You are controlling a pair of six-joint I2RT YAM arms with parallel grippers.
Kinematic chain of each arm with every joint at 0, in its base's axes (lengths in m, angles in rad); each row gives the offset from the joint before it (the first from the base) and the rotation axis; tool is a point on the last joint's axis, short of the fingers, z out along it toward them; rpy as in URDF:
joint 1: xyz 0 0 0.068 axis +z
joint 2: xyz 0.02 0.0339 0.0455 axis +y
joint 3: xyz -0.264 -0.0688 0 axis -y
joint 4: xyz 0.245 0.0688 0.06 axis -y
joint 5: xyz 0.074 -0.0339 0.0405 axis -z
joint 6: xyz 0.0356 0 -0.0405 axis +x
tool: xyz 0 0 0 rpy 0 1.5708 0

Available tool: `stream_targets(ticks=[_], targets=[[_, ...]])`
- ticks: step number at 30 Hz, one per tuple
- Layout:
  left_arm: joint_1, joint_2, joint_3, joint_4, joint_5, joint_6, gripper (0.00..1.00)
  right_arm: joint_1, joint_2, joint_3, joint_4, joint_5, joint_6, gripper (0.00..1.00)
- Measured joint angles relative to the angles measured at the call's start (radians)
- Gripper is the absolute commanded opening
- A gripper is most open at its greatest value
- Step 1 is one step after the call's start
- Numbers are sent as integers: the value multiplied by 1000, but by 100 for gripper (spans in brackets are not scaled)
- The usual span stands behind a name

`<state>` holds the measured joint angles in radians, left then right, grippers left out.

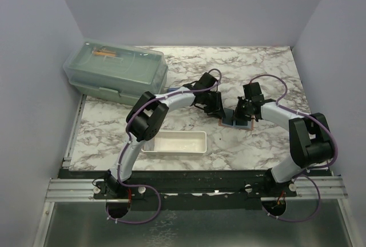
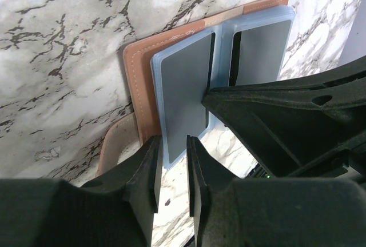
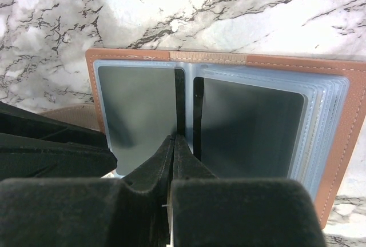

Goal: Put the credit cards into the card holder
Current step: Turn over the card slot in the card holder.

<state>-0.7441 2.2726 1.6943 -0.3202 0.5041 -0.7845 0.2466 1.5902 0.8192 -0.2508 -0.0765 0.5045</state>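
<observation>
The card holder [image 1: 235,123] lies open on the marble between both grippers, tan-brown leather [image 3: 347,138] with clear sleeves. Both sleeves are empty, their dark backing looking grey through the plastic. In the left wrist view the same empty sleeves show inside the holder [image 2: 140,81]. My right gripper [image 3: 174,139] is shut, its tips resting on the spine between the two sleeves. My left gripper [image 2: 172,144] stands over the near edge of one sleeve, jaws narrowly apart and holding nothing. In the top view the left gripper [image 1: 216,111] and right gripper [image 1: 240,114] nearly meet.
A white tray [image 1: 174,142] lies near the front, left of the holder. A pale green lidded box [image 1: 117,70] stands at the back left. A tan flap [image 2: 111,144] sticks out beside the holder. Lilac walls enclose the table.
</observation>
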Motion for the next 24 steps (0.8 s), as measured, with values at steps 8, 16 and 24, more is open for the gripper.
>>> stream_targets(ticks=[8, 16, 24], targets=[[-4, 4, 24, -20, 0, 3, 20, -2, 0, -4, 18, -9, 0, 2], [-7, 4, 33, -27, 0, 4, 18, -10, 0, -13, 47, -50, 0, 2], [-9, 4, 33, -40, -21, 16, 11, -16, 0, -36, 116, -119, 2, 3]])
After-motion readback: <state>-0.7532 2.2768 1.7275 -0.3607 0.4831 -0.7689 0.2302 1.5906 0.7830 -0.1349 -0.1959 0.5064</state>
